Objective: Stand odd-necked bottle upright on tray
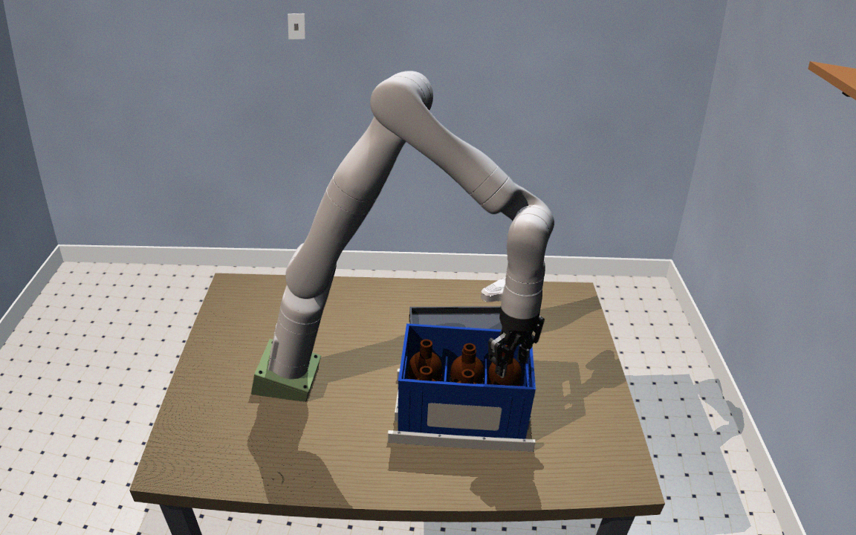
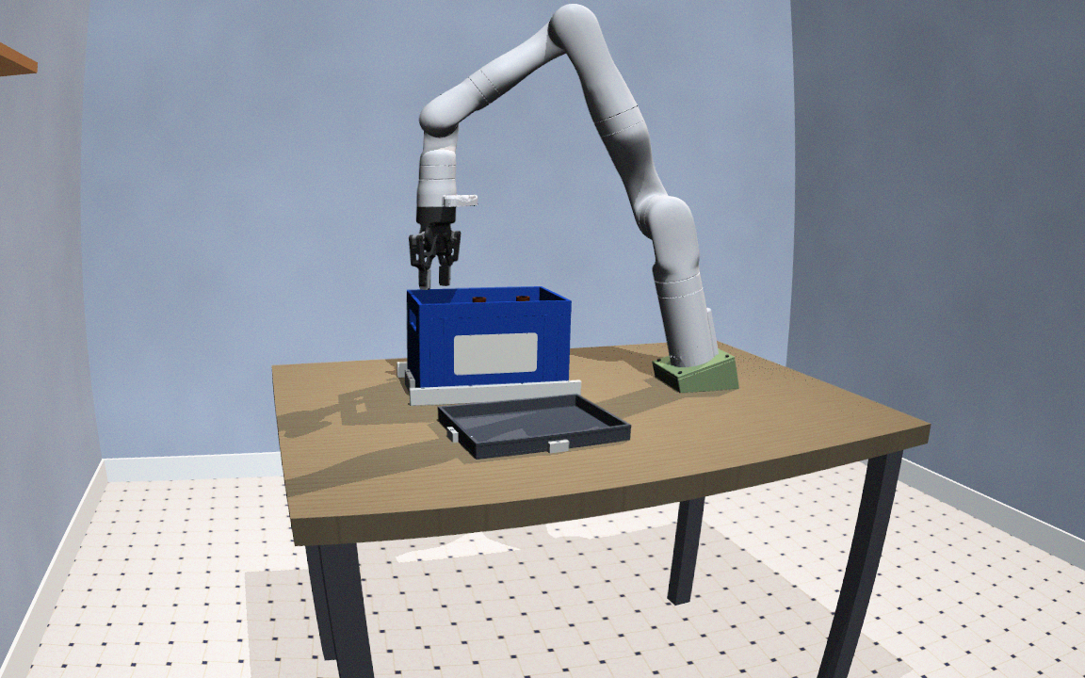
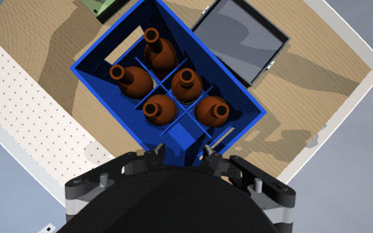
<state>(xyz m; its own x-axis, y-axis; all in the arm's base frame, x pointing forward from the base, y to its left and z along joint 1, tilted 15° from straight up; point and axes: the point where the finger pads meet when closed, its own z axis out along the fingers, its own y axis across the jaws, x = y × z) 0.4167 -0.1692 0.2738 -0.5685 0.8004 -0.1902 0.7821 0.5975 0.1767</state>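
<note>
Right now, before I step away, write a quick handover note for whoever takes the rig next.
Gripper: partly open, holding nothing, fingers pointing down just above one end of the blue crate.
Bottles: all five brown bottles stand in the crate's compartments; the sixth compartment, nearest the gripper, is empty.
Tray: beside the crate on the table, nothing on it.
Done: only the approach.
Left: pick the bottle with the odd neck, lift it out, stand it upright on the tray.

No writing, number or brand can be read anywhere in these views. The blue crate (image 2: 429, 337) carries a pale rectangular label panel (image 2: 494, 353) on its long side wall, and that panel is blank. A second such panel (image 1: 464, 417) on the crate's opposite side wall is just as bare.
</note>
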